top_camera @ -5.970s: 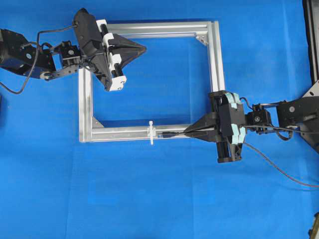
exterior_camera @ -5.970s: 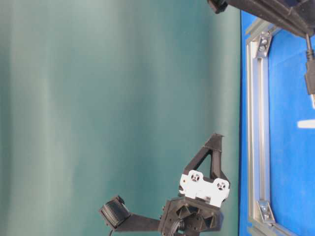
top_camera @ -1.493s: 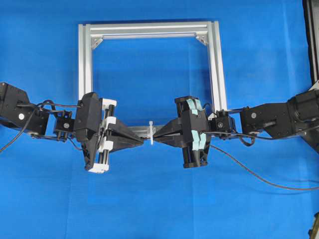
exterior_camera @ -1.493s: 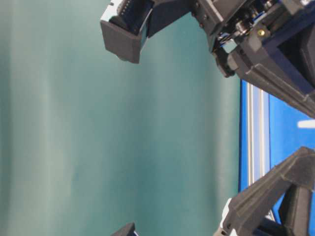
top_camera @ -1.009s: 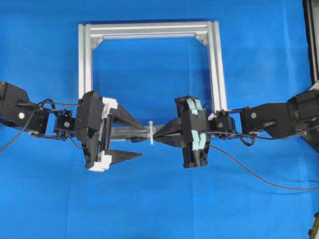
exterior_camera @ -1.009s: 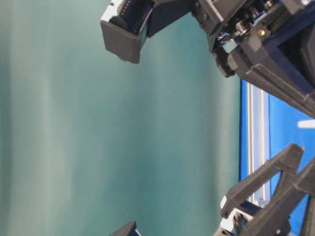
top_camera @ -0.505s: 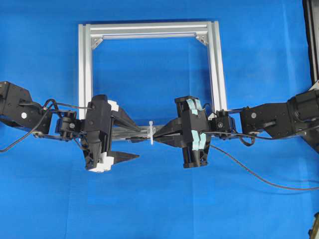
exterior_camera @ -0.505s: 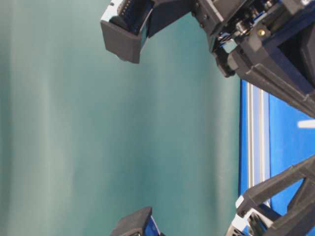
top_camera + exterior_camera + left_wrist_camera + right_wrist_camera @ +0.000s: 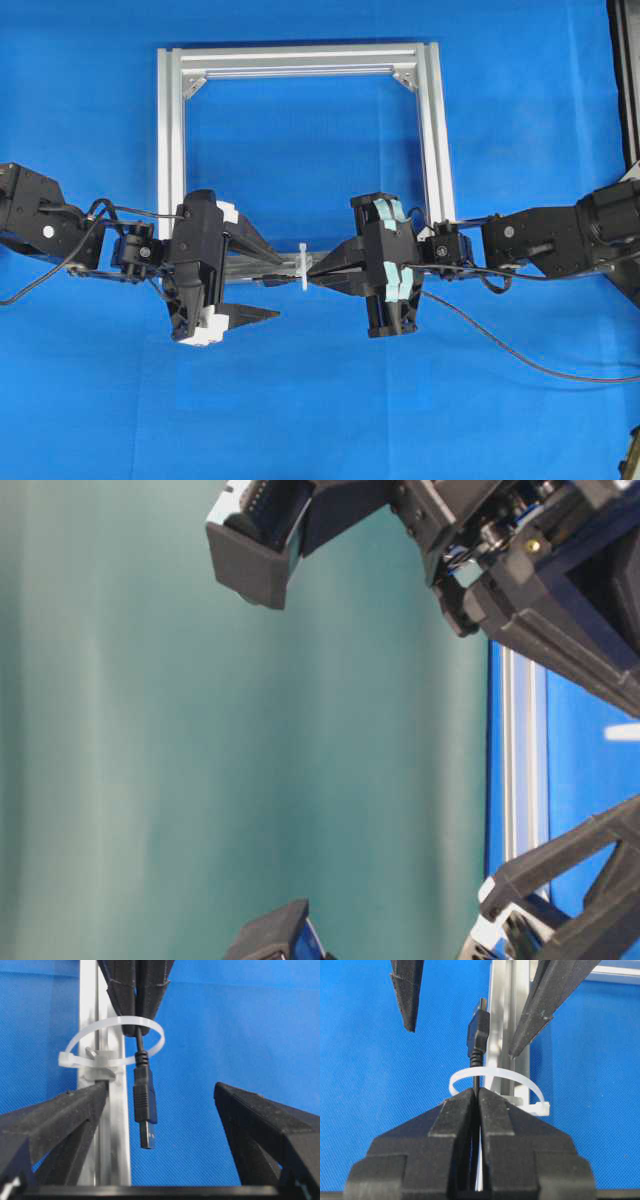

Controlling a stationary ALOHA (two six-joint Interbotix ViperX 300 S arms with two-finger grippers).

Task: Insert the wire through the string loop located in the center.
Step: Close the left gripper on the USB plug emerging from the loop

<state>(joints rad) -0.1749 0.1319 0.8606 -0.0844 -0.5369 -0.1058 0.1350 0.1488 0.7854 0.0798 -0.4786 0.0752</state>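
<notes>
Black wire [image 9: 144,1105] is pinched by right gripper [image 9: 476,1097], plug fed through loop [image 9: 112,1042]; left gripper [image 9: 262,285] is spread around plug, ready to receive it.

Lighting: bright, even, diffuse from above; blue table cloth [image 9: 320,400] uniformly lit. Shadows: soft, short, beneath both arms and inside the aluminium frame [image 9: 430,130]. Glare: mild sheen on frame bars. Focus: overhead view sharp; table-level view soft, near black parts blurred; wrist views sharp mid-distance, foreground fingers slightly soft.
</notes>
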